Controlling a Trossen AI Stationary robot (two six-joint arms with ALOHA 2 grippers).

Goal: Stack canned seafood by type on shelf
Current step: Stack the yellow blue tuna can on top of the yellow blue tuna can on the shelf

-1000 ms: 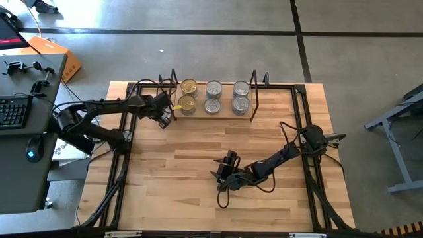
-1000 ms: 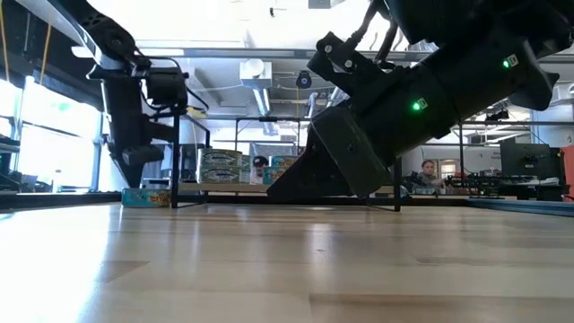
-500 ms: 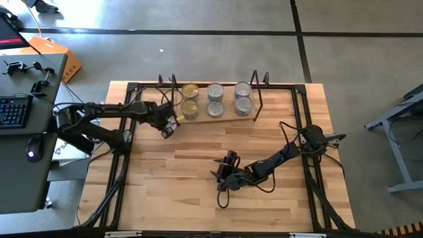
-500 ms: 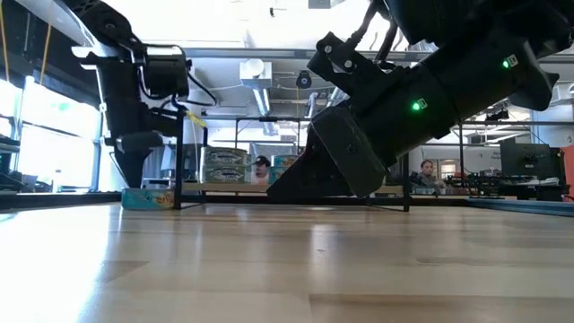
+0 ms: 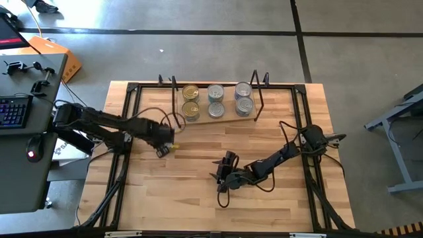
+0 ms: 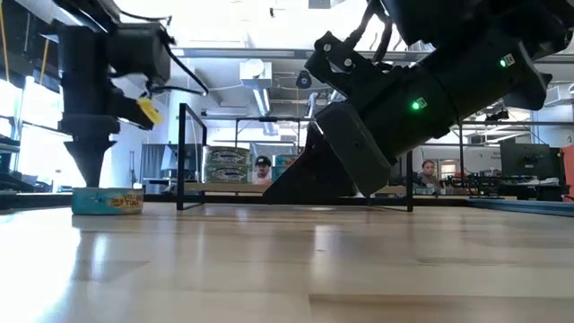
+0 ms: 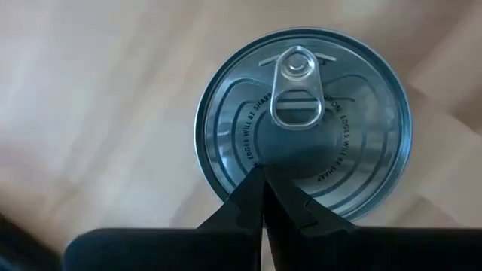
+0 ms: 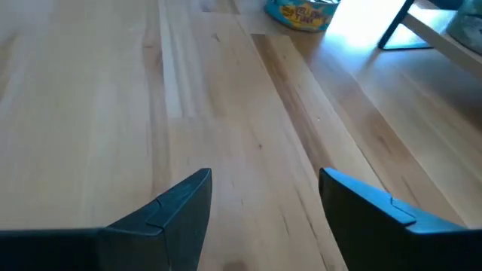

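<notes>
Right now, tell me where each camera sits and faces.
High: overhead, straight down; both arms, the shelf.
Low: tabletop height, level into the room; right arm fills it.
Left wrist: above a lone silver-lidded tin; shut left tool.
Right wrist: low across bare table; open right tool.
Shared: low and right wrist both show that tin off the shelf.

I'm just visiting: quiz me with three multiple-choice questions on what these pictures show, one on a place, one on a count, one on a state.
1. Where is the loose tin?
A. on the shelf
B. on the table, under the left gripper
C. in the right gripper

2. How many lids on the shelf are gold?
A. two
B. four
C. none

3. The right gripper is:
A. open, empty
B. shut on a tin
C. shut, empty

Key: B, it sits on the table below the left gripper; A, two gold, four silver; A, fingers apart over bare wood.
</notes>
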